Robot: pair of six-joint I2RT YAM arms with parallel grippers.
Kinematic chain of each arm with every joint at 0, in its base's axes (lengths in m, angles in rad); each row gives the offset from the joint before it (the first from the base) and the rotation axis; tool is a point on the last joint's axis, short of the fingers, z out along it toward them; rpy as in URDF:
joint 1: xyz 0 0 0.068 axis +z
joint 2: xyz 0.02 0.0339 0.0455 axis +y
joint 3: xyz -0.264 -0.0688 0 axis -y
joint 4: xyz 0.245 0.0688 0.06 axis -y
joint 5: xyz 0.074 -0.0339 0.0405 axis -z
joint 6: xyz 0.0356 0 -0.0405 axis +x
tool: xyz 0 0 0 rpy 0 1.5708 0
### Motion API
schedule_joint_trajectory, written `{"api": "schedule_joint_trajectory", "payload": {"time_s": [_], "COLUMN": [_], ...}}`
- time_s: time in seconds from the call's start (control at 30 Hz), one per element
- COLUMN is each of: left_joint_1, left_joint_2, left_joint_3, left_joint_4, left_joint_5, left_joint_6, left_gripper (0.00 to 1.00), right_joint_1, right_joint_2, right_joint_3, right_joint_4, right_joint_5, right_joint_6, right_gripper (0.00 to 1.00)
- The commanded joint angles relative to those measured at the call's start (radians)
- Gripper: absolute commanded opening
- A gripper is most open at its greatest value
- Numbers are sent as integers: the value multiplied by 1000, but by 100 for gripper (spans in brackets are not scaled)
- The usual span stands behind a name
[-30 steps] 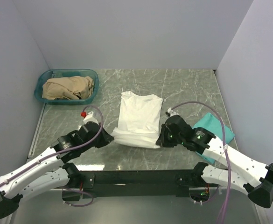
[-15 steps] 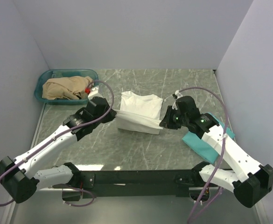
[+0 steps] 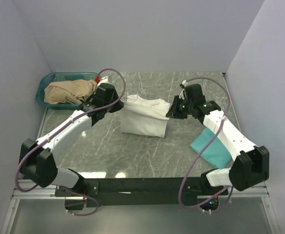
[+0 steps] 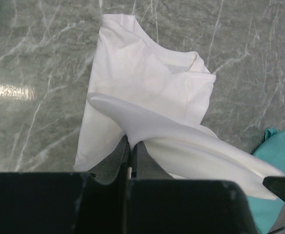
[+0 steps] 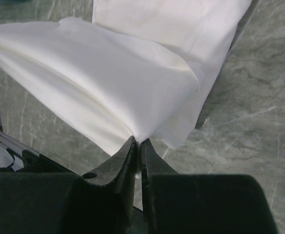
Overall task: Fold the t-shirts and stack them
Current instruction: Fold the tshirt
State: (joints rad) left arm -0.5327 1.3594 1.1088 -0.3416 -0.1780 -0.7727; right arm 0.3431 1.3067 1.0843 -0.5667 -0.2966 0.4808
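Note:
The white t-shirt (image 3: 144, 117) lies mid-table, partly folded, with its near edge lifted and stretched between both grippers. My left gripper (image 3: 119, 106) is shut on the shirt's left corner; in the left wrist view (image 4: 130, 142) the cloth (image 4: 147, 83) bunches out of the closed jaws. My right gripper (image 3: 171, 111) is shut on the right corner; in the right wrist view (image 5: 138, 141) the white cloth (image 5: 108, 78) fans out from the jaws. The teal-green t-shirt (image 3: 211, 146) lies flat at the right, partly under the right arm; it also shows in the left wrist view (image 4: 274, 161).
A teal plastic basket (image 3: 47, 83) with a tan cloth (image 3: 69, 91) in it stands at the back left, close behind the left gripper. Grey walls close in the marbled table (image 3: 132, 151) on three sides. A black rail runs along the near edge.
Both grippers have carried the white shirt's near edge away from me toward the collar end, folding the shirt over itself. The teal shirt is still partly under the right arm.

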Motion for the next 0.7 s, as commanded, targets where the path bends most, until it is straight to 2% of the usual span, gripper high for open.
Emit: {"api": "schedule_joint_trajectory", "payload": {"time_s": [0.0,0.67], "left_joint_1": [51,146], "left_joint_2": [69,504], "left_joint_3": [88,394], "left_joint_4": [53,73], "left_joint_5": [6,146], "left_joint_6": [53,116], "left_gripper": [1,1], "right_joint_1": [-36,-145], "right_joint_2": [51,440], "right_joint_3": [81,241], "right_joint_4": [13,108], "right_joint_5": [11,-105], "right_joint_6": [-41,-21], "right_gripper": [12,13]}}
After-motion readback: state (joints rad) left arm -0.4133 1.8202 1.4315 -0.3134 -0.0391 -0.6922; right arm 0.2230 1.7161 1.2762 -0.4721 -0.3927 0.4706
